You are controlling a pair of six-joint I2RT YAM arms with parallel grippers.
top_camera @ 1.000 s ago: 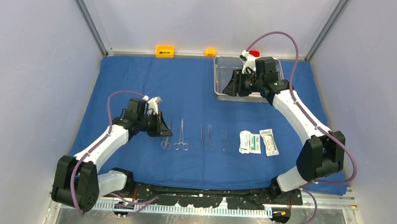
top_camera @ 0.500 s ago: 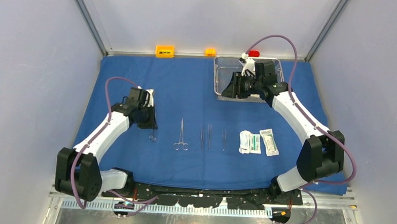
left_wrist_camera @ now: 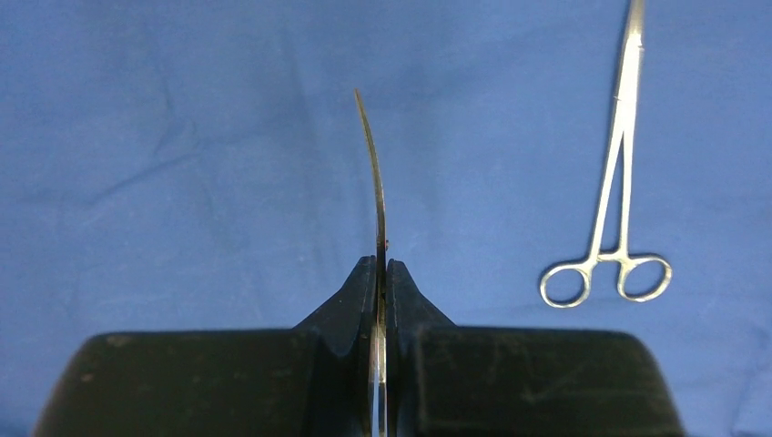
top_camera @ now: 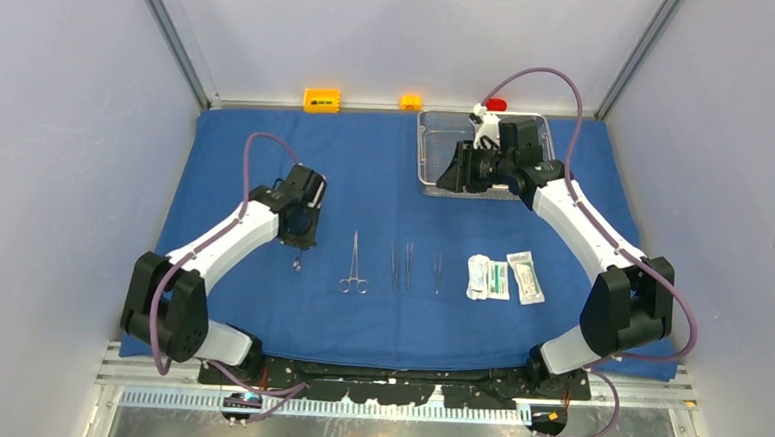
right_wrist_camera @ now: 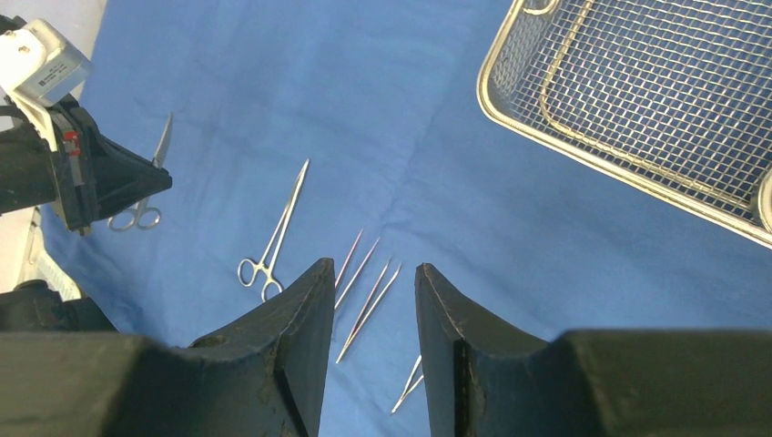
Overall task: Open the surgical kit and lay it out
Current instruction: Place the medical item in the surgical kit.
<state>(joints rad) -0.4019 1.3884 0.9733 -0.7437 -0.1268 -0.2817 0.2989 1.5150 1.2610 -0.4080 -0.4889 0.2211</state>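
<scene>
The blue cloth [top_camera: 267, 142] lies spread over the table. My left gripper [top_camera: 297, 239] is shut on the thin steel scissors [left_wrist_camera: 377, 182]. It holds them on edge low over the cloth, left of the ring-handled forceps [top_camera: 353, 265]; the curved blade sticks out past the fingertips [left_wrist_camera: 364, 282]. Three thin forceps [top_camera: 401, 266] and white-green packets [top_camera: 501, 278] lie in a row to the right. My right gripper [top_camera: 453, 170] is open and empty over the left edge of the steel mesh tray [top_camera: 425, 150]. I cannot make out the smaller steel pan.
An orange block [top_camera: 322, 100], a yellow block [top_camera: 411, 102] and a red block [top_camera: 496, 104] sit along the back edge beyond the cloth. Grey walls close in both sides. In the right wrist view the tray's rim [right_wrist_camera: 510, 118] is at upper right.
My left gripper has taken up the scissors that lay beside the ring-handled forceps and carried them a little left; the arm has swung forward and turned. The right arm has barely moved.
</scene>
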